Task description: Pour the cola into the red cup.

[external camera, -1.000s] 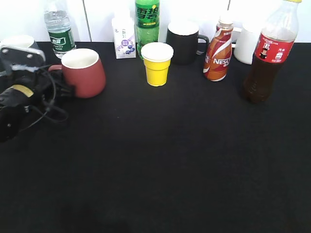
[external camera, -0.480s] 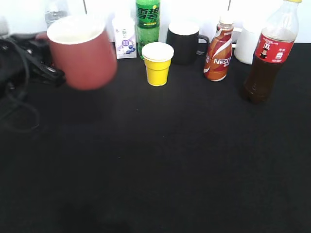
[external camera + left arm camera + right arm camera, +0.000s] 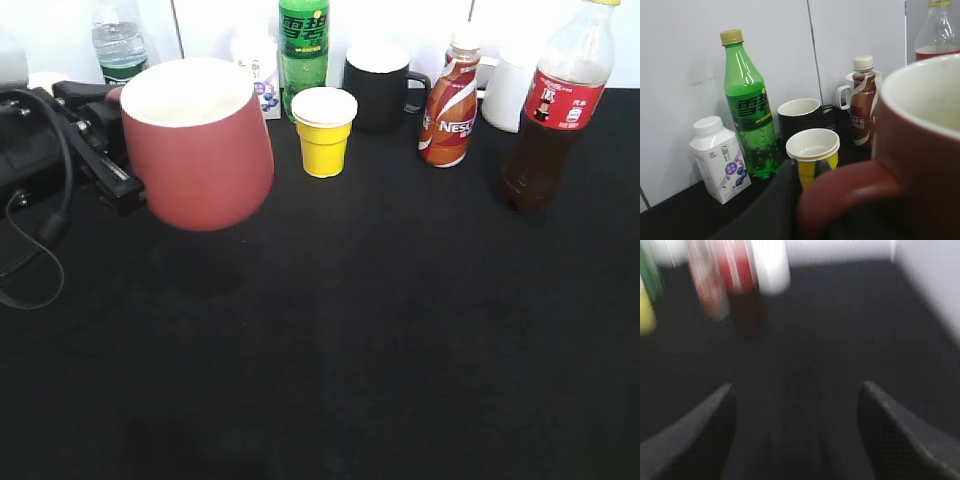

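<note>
Left end effector (image 3: 118,150): it held the red cup (image 3: 198,145) by the handle side, up off the desk (image 3: 400,330). Its fingers were closed on the cup.
Red cup: it was upright in the air at the left, with its white inside showing. Its shadow lay on the desk under it.
Cola (image 3: 557,110): it stood on the desk at the far right, well apart from the cup, with its cap on.
Right end effector (image 3: 796,425): its two dark fingers were wide apart and held nothing. That view was blurry.
Back row: a green bottle (image 3: 303,45), a yellow paper cup (image 3: 323,131), a black mug (image 3: 378,87) and a Nescafe bottle (image 3: 450,100) stood by the wall.
</note>
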You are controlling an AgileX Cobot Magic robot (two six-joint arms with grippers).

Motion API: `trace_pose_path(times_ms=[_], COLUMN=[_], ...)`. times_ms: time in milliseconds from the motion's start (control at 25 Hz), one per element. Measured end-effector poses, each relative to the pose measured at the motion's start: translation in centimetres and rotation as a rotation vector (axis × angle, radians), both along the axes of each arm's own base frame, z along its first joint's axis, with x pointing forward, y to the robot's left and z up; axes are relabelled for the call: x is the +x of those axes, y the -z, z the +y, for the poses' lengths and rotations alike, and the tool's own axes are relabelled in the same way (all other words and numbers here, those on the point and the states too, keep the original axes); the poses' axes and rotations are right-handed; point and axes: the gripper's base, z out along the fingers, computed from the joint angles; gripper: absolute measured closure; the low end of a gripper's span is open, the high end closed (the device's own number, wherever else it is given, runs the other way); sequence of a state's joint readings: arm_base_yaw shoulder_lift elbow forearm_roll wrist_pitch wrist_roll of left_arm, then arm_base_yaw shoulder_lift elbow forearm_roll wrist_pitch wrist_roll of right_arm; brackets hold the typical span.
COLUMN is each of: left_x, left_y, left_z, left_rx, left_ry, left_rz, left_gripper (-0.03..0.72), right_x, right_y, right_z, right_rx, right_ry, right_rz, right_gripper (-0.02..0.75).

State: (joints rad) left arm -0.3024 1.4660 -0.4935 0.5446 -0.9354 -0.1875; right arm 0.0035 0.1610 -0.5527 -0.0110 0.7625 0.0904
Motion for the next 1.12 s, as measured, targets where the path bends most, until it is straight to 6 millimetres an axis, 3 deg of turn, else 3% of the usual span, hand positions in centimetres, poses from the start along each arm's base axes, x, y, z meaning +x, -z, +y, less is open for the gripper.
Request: trace_pose_path(times_ms=[120,240,320,520,640,760,840,960,1120], left_x=[0.0,0.0,0.0,0.1,0.1,0.1,0.1,0.1,0.1], left_y=[0.0,0.0,0.2,0.3,0.2,0.2,0.2,0.2,0.2], left_z=[0.0,0.0,0.1,0.1,0.1,0.1,0.1,0.1,0.1], left_rx=[-0.001,0.002,0.014,0.017,0.016,0.016,0.016,0.016,0.016], left_ry=[0.000,-0.001,-0.007,-0.012,-0.012,-0.012,-0.012,-0.012,-0.012], left_rz=[0.000,0.004,0.016,0.022,0.022,0.022,0.022,0.022,0.022], left_gripper=[0.621,0.621,0.620,0.618,0.618,0.618,0.618,0.617,0.617], right_x=[5.8,11.4,14.6,20.8,21.8,20.5,21.1,23.3,26.4], right_y=[-2.6,-3.2,-2.3,2.7,6.4,10.8,12.9,14.5,14.7], right_z=[0.1,0.1,0.2,1.8,3.7,3.8,4.0,4.4,4.5], right_rx=[-0.008,-0.059,-0.069,-0.089,-0.084,-0.072,-0.064,-0.057,-0.040], right_ry=[-0.006,-0.016,-0.026,-0.117,-0.202,-0.223,-0.229,-0.235,-0.200], right_rz=[-0.156,-0.284,-0.297,-0.160,-0.084,-0.045,-0.026,-0.042,-0.055], right_gripper=[0.164,0.164,0.164,0.164,0.164,0.164,0.164,0.085,0.076])
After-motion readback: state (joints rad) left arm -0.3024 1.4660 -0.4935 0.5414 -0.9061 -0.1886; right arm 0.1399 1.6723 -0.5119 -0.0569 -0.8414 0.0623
